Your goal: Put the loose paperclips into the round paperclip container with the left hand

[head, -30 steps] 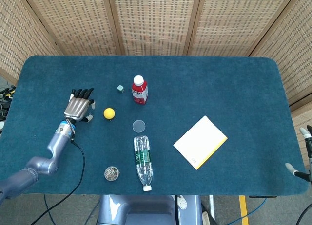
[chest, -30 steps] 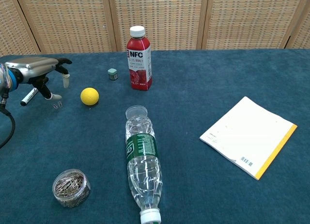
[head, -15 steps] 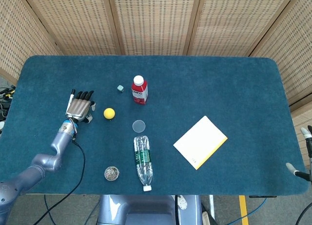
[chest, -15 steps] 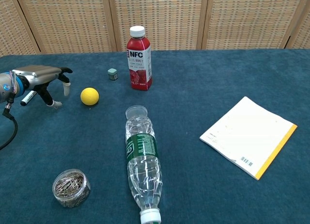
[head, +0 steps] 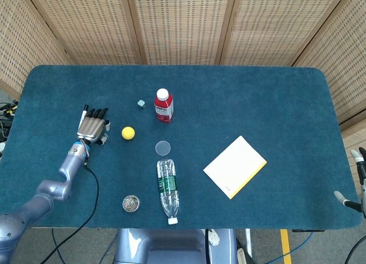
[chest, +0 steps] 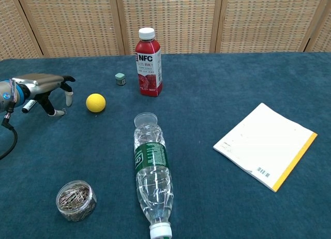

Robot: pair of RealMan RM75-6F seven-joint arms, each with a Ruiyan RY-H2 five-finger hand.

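My left hand (head: 93, 126) hovers low over the left part of the blue table, palm down, fingers apart and pointing at the cloth. In the chest view the left hand (chest: 42, 86) has its fingertips (chest: 59, 113) touching the cloth where the loose paperclips lay; the clips themselves are hidden or too small to make out. The round clear paperclip container (head: 131, 204) (chest: 76, 200), open and full of clips, stands near the front edge, well apart from the hand. Its clear lid (head: 163, 148) lies by the bottle's base. My right hand (head: 353, 178) shows only at the far right edge, fingers apart, holding nothing.
A yellow ball (chest: 95, 102) sits just right of the left hand. A white marker (chest: 28, 105) lies under the hand. A red NFC bottle (chest: 148, 63), a small green cube (chest: 120, 78), a lying water bottle (chest: 152, 174) and a white notepad (chest: 264, 145) are also here.
The left hand has come down and drawn slightly back toward me; its fingertips now touch the cloth over the spot where the paperclips showed. The right hand has stayed still.
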